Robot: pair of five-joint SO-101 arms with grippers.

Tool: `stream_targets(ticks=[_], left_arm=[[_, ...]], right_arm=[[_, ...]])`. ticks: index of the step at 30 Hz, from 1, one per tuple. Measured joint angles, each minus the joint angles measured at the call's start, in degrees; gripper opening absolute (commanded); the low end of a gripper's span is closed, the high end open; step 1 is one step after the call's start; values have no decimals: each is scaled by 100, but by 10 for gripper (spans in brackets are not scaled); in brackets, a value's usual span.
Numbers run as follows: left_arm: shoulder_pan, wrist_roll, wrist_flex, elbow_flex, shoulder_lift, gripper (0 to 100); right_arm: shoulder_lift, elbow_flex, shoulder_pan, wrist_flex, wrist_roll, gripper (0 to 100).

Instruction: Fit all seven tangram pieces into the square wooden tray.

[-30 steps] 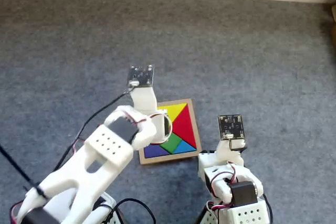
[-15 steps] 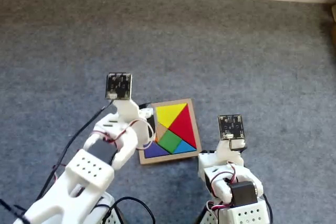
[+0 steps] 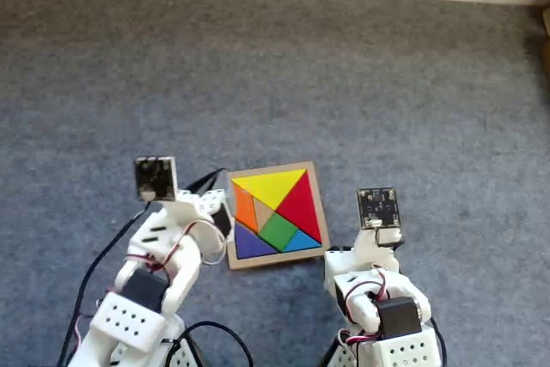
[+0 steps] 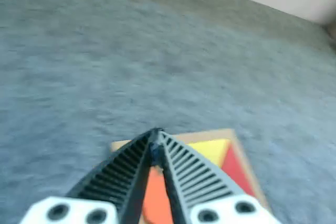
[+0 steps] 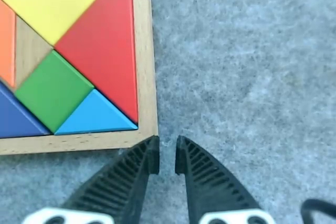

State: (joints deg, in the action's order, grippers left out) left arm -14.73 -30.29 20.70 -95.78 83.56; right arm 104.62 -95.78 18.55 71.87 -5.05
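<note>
While the left gripper has its jaws pressed together, empty, over the edge of the square wooden tray beside its orange piece, the right gripper has jaws a narrow gap apart just off the tray's corner near the light blue piece, on grey carpet.

The left arm is crouching low, with the left gripper pointing forward and its fingertips pressing together. The right arm is sitting folded beside it, the right gripper aiming downward with a narrow gap showing between its tips.
</note>
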Motion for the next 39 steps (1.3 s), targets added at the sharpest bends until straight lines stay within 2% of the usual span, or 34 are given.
stream_targets(ticks=[3, 6, 13, 19, 34, 39], left_arm=[[343, -9, 88, -18, 730, 5], [633, -9, 571, -18, 1275, 5], [721, -9, 2497, -18, 1635, 6], [721, -9, 3560, -18, 1644, 7], [1090, -9, 4510, -18, 1644, 7], [1090, -9, 5064, -18, 1644, 7]], right_arm=[[0, 0, 0, 0, 0, 63], [0, 0, 0, 0, 0, 63], [0, 0, 0, 0, 0, 63], [0, 0, 0, 0, 0, 63], [0, 0, 0, 0, 0, 63], [0, 0, 0, 0, 0, 63]])
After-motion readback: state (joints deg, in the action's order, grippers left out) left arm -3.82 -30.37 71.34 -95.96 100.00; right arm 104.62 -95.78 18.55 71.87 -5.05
